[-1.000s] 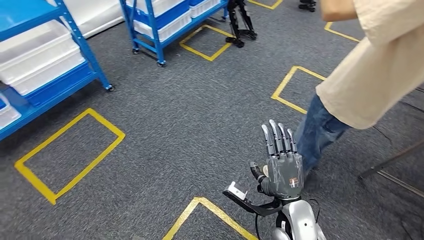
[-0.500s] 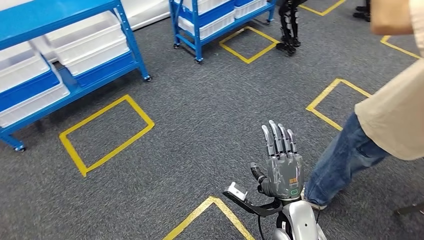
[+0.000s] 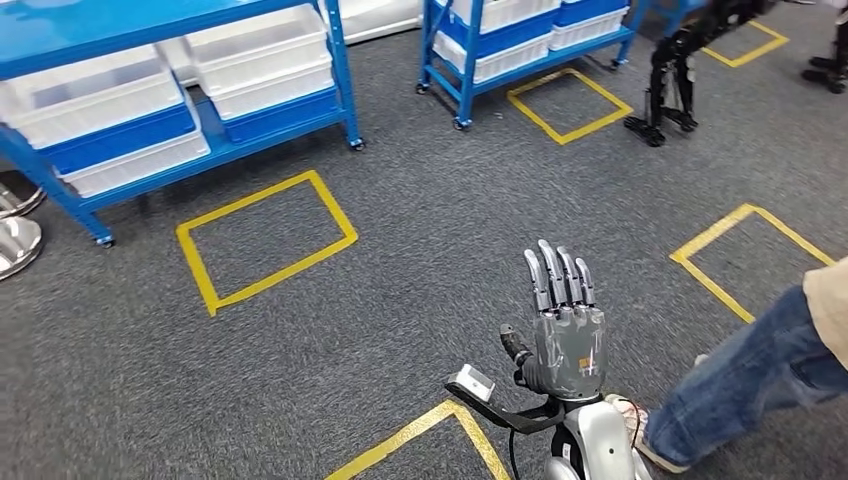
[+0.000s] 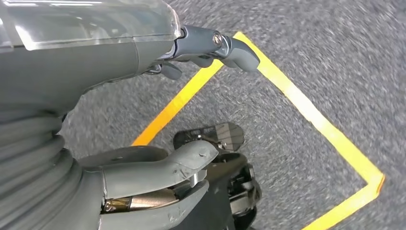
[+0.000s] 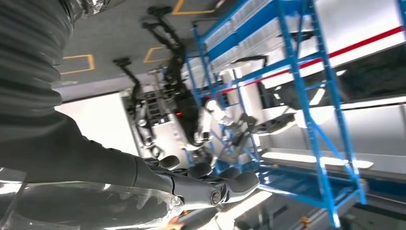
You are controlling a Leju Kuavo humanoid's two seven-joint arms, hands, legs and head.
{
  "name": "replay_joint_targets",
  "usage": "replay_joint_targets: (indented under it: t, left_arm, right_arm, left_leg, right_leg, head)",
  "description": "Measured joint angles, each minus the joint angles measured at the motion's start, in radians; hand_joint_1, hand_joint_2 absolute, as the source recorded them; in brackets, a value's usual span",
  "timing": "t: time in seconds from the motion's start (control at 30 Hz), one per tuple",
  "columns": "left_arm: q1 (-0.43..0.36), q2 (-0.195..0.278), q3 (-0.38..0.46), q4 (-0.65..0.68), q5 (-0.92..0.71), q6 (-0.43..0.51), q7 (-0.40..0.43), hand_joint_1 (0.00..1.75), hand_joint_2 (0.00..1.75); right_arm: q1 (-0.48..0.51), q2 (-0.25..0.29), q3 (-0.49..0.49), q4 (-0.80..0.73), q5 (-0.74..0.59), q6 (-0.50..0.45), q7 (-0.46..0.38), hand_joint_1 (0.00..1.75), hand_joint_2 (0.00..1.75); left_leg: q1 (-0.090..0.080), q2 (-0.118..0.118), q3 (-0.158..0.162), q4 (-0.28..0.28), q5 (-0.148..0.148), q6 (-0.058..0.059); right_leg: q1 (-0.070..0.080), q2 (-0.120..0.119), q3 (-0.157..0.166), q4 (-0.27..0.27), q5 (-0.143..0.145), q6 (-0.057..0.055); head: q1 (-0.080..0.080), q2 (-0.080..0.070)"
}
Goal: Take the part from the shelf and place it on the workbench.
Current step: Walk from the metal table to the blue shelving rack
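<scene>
Grey carpet floor (image 3: pixel 420 260) is marked with yellow tape rectangles (image 3: pixel 265 238). Blue wheeled racks (image 3: pixel 170 110) hold white bins (image 3: pixel 262 55). What may be a stool base (image 3: pixel 15 240) sits at the left edge.

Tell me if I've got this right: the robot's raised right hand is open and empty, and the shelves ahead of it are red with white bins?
Not quite. The head view shows the shelves are blue, not red. The rest holds: the right hand is raised, open and empty, and the bins are white.
</scene>
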State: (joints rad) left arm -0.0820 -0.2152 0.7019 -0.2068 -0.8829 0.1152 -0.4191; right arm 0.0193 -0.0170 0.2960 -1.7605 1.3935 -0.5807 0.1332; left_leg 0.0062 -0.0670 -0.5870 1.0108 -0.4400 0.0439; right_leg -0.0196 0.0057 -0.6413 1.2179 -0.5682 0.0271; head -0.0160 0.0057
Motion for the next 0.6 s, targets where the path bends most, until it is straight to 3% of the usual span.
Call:
replay_joint_targets:
  t: [0.07,0.13,0.2,0.23,0.3,0.33,0.37,0.43,0.47,0.5,0.53,0.6]
  left_arm:
    - [0.000,0.000,0.000,0.000,0.000,0.000,0.000,0.00,1.75]
    - [-0.001,0.000,0.000,0.000,-0.001,0.000,0.000,0.00,1.75]
    - [0.000,0.000,0.000,0.000,-0.003,0.001,0.000,0.00,1.75]
    - [0.002,0.000,0.000,0.000,-0.003,0.001,0.000,0.00,1.75]
    - [0.003,0.000,0.000,0.000,-0.003,0.002,0.000,0.00,1.75]
    - [0.001,0.000,0.000,0.000,-0.002,0.002,0.000,0.00,1.75]
    - [-0.001,0.000,0.000,0.000,-0.002,0.002,0.000,0.00,1.75]
    - [-0.002,0.000,0.000,0.000,-0.002,0.003,0.000,0.00,1.75]
    - [0.000,0.000,0.000,0.000,-0.002,0.003,0.000,0.00,1.75]
    - [0.001,0.000,0.000,0.000,-0.002,0.003,0.000,0.00,1.75]
    - [0.002,0.000,0.000,0.000,-0.002,0.003,0.000,0.00,1.75]
    - [-0.001,0.000,0.000,0.000,-0.003,0.004,0.000,0.00,1.75]
  right_arm:
    - [0.000,-0.001,0.000,0.000,-0.002,0.000,0.000,0.00,1.75]
    - [0.002,-0.003,0.000,-0.001,-0.004,0.000,0.000,0.00,1.75]
    - [0.001,-0.003,0.000,-0.002,-0.005,-0.001,0.000,0.00,1.75]
    - [0.000,-0.004,0.000,-0.002,-0.005,-0.001,0.000,0.00,1.75]
    - [0.000,-0.004,0.000,-0.003,-0.006,-0.001,0.000,0.00,1.75]
    - [0.001,-0.004,0.000,-0.003,-0.006,-0.001,0.000,0.00,1.75]
    - [0.002,-0.004,0.000,-0.003,-0.006,-0.001,0.000,0.00,1.75]
    - [0.003,-0.004,0.000,-0.003,-0.007,0.000,0.000,0.00,1.75]
    - [0.003,-0.004,0.000,-0.003,-0.008,0.000,0.000,0.00,1.75]
    - [0.003,-0.004,0.000,-0.003,-0.008,0.000,0.000,0.00,1.75]
    - [0.003,-0.004,0.000,-0.004,-0.008,0.000,0.000,0.00,1.75]
    - [0.004,-0.004,0.000,-0.004,-0.008,-0.001,0.000,0.00,1.75]
  left_leg:
    - [0.001,-0.027,-0.004,0.011,-0.004,-0.008]
    - [0.002,-0.050,-0.014,0.017,-0.005,-0.019]
    - [0.005,-0.071,-0.021,0.016,-0.002,-0.032]
    - [0.005,-0.061,-0.023,0.021,-0.005,-0.038]
    - [0.003,-0.009,-0.048,0.074,-0.036,-0.047]
    - [0.003,0.024,-0.073,0.128,-0.064,-0.051]
    - [0.004,0.042,-0.106,0.193,-0.094,-0.054]
    - [0.007,0.056,-0.151,0.283,-0.121,-0.058]
    - [0.007,0.060,-0.148,0.279,-0.109,-0.058]
    - [0.006,0.067,-0.125,0.236,-0.081,-0.056]
    - [0.005,0.085,-0.089,0.170,-0.048,-0.051]
    - [-0.006,0.132,-0.026,0.056,-0.013,-0.039]
  right_leg:
    - [-0.007,0.046,0.047,-0.119,0.061,-0.002]
    - [-0.009,0.083,0.067,-0.173,0.074,-0.005]
    - [-0.007,0.072,0.069,-0.176,0.073,-0.012]
    - [-0.007,0.059,0.072,-0.180,0.074,-0.019]
    - [-0.009,0.031,0.078,-0.186,0.075,-0.033]
    - [-0.006,0.014,0.081,-0.187,0.074,-0.038]
    - [-0.003,-0.003,0.081,-0.187,0.072,-0.043]
    - [0.001,-0.037,0.083,-0.187,0.069,-0.046]
    - [0.002,-0.052,0.084,-0.187,0.067,-0.046]
    - [0.003,-0.065,0.087,-0.186,0.065,-0.045]
    - [0.004,-0.078,0.090,-0.186,0.062,-0.043]
    - [0.010,-0.101,0.097,-0.186,0.055,-0.035]
  head:
    - [0.000,0.000]
    - [0.000,0.000]
    - [0.000,0.000]
    - [0.000,0.000]
    - [-0.001,0.000]
    - [-0.002,0.000]
    - [-0.002,0.000]
    - [-0.002,0.000]
    - [-0.002,0.000]
    - [-0.002,0.000]
    - [-0.002,0.000]
    - [-0.002,0.000]
